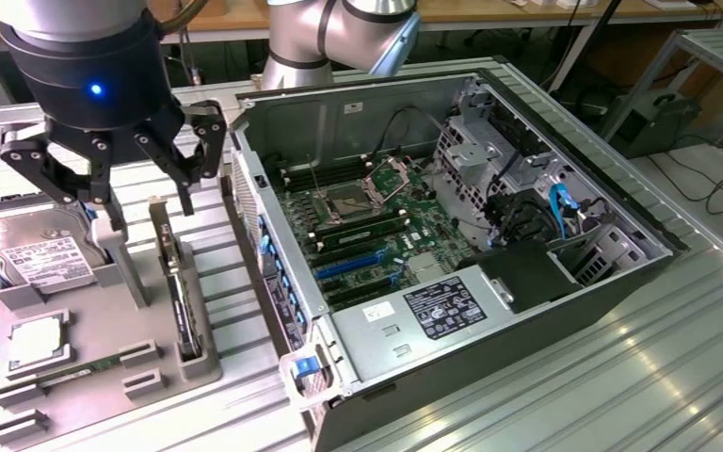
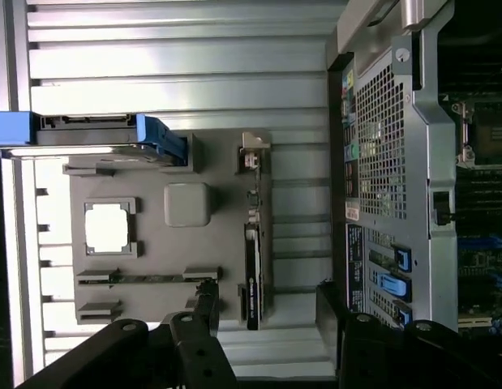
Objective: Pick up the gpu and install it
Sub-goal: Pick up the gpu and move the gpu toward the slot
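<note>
The gpu [image 1: 181,287] stands on edge in a slot of the grey tray [image 1: 148,400], its silver bracket at the far end. My gripper [image 1: 146,215] hangs just above it, open, with one black finger on each side of the card and nothing between them. In the wrist view the gpu [image 2: 252,263] appears edge-on as a thin dark strip on the tray [image 2: 153,251], and my gripper [image 2: 267,301] straddles its near end with the fingers well apart. The open computer case [image 1: 462,235] lies beside the tray, its motherboard and blue expansion slots [image 1: 349,266] exposed.
The tray also carries a silver hard drive [image 1: 35,254], a square processor [image 1: 38,337] and a narrow RAM stick [image 1: 86,367]. The case's perforated rear wall [image 2: 380,154] stands close to the gpu's slot. Ribbed metal table [image 1: 638,377] surrounds everything.
</note>
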`<state>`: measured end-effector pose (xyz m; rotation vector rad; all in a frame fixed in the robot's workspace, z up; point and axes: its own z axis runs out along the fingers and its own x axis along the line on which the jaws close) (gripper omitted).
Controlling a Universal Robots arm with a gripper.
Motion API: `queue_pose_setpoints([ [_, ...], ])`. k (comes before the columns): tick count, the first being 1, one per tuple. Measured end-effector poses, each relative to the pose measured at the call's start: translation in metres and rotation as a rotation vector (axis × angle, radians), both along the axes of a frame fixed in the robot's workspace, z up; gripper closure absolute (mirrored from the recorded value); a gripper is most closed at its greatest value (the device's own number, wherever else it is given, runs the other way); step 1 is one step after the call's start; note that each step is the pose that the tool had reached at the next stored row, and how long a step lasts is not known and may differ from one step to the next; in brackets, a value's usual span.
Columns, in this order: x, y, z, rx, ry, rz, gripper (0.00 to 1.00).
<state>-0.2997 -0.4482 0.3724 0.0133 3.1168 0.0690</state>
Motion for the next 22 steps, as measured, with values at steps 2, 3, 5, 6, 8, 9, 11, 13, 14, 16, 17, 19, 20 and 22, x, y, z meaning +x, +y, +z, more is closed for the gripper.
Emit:
queue_pose_setpoints([
  [2,0.0,0.0,-0.005,-0.0001,0.0001,0.033,0.4],
  [3,0.0,0.0,-0.007,0.0,0.0,0.036,0.4],
  [5,0.0,-0.0001,-0.0109,0.0001,0.0,0.037,0.4],
  [6,0.0,-0.0002,-0.012,0.0002,0.0,0.037,0.4],
  [8,0.0,-0.0002,-0.0131,-0.0005,0.0001,0.037,0.4],
  [9,0.0,-0.0003,-0.0142,-0.0005,-0.0001,0.037,0.4],
  [11,0.0,-0.0004,-0.0181,-0.0006,0.0,0.037,0.4],
  [13,0.0,-0.0004,-0.0214,-0.0006,0.0,0.037,0.4],
  [14,0.0,-0.0005,-0.0235,-0.0007,0.0001,0.037,0.4],
  [16,0.0,-0.0007,-0.0311,-0.0005,-0.0001,0.037,0.4],
  [17,0.0,-0.0007,-0.0333,-0.0005,0.0,0.037,0.4],
  [19,0.0,-0.0007,-0.0364,-0.0006,0.0,0.037,0.4],
  [20,0.0,-0.0007,-0.0375,-0.0006,0.0,0.037,0.4],
  [22,0.0,-0.0013,-0.0416,-0.0006,0.0,0.036,0.4],
])
